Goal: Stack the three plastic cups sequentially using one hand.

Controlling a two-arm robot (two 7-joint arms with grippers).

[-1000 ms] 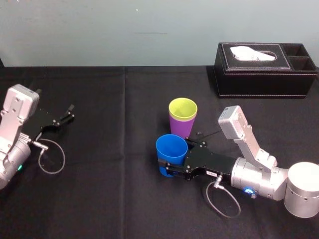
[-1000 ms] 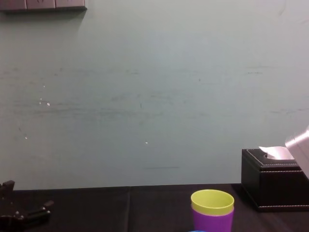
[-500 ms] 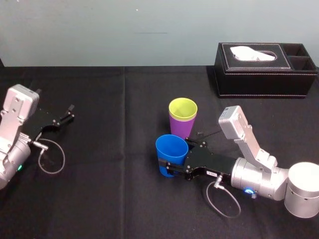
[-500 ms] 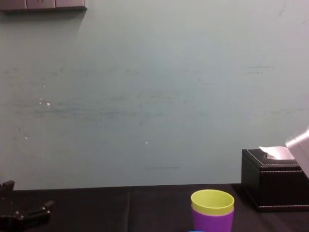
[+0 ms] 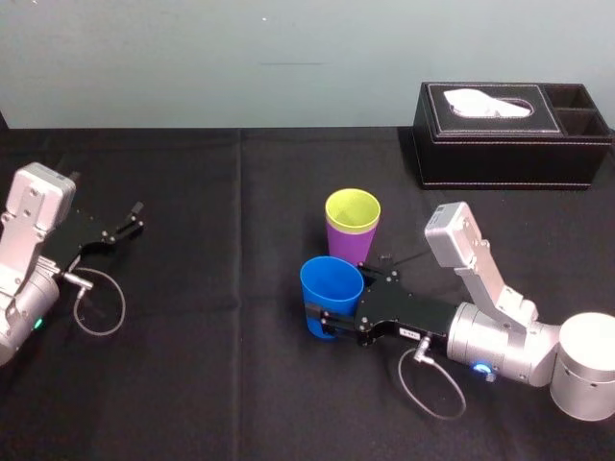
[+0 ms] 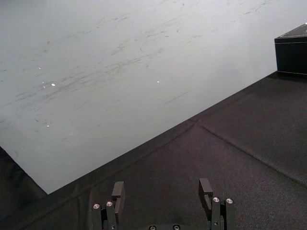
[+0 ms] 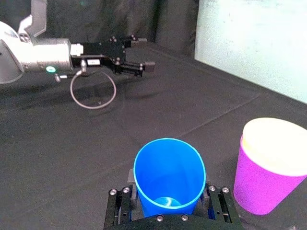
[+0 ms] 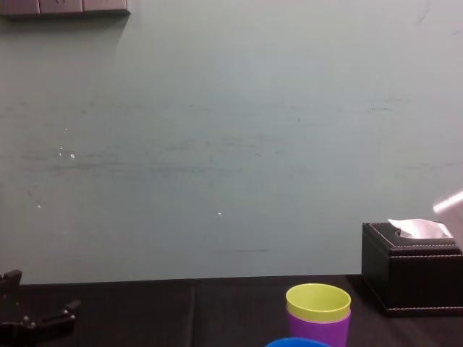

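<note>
My right gripper (image 5: 323, 323) is shut on the blue cup (image 5: 331, 286), one finger on each side of its lower wall. In the right wrist view the blue cup (image 7: 168, 176) stands upright between the black fingers (image 7: 125, 197). Just behind it, the yellow-green cup (image 5: 353, 209) is nested inside the purple cup (image 5: 346, 246), apart from the blue one. The chest view catches the blue rim (image 8: 296, 343) under the yellow-green cup (image 8: 318, 302). My left gripper (image 5: 133, 217) is parked open at the far left, holding nothing.
A black tissue box (image 5: 509, 134) stands at the back right, well behind the cups. Black cloth (image 5: 221, 365) covers the table, bare between the two arms. A cable loop (image 5: 101, 307) hangs by the left arm.
The blue cup has risen slightly in the right gripper; its rim now shows at the chest view's lower edge. The right arm shifted a little. The left arm has not moved.
</note>
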